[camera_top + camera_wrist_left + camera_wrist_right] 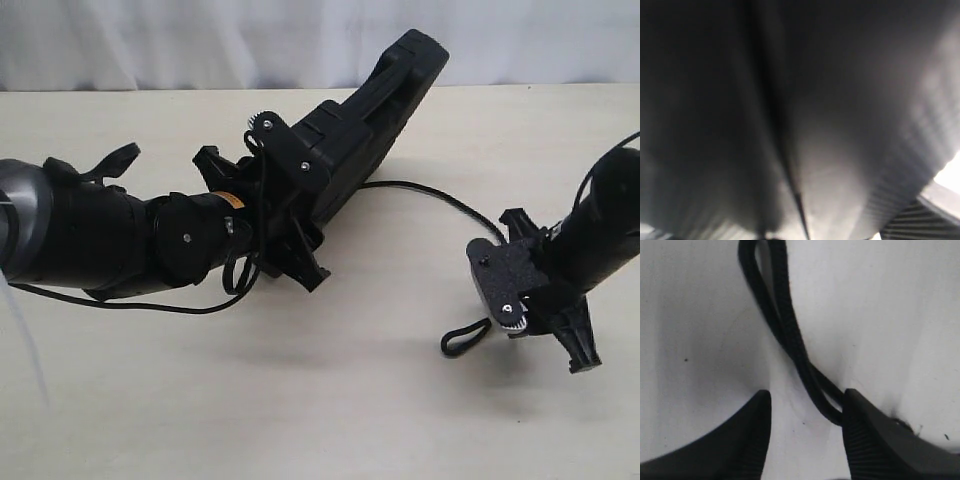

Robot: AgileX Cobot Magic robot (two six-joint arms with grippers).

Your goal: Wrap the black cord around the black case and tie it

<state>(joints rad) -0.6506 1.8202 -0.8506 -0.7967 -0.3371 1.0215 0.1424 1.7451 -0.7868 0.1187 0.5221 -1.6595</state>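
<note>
Exterior view first: the counter (300,400) ends in a straight far edge against a pale curtain (200,40), and the black case (385,110) crosses that edge line with its far end. On the near side of the case the counter is broad, open surface right down to the lower border. Between the case and the right tool (545,290) the surface is crossed only by the black cord (440,197).

The case is matte black and lies on a slant, its narrow side showing and its moulded handle with the slot at the far end. The left tool (268,210) sits at the case's near end and has that end in its grip, though its fingertips are hidden behind its own body. The left wrist view gives only a blurred, dark, ribbed surface filling the frame.

The cord leaves the case about halfway along, arcs away to the right tool, passes beneath it and comes out as a small loop (463,338) at the tool's lower left. In the right wrist view a doubled braided strand runs between the two fingers and lies against one finger (875,440). The other finger stands clear, so the jaws are partly apart and clamp nothing.
</note>
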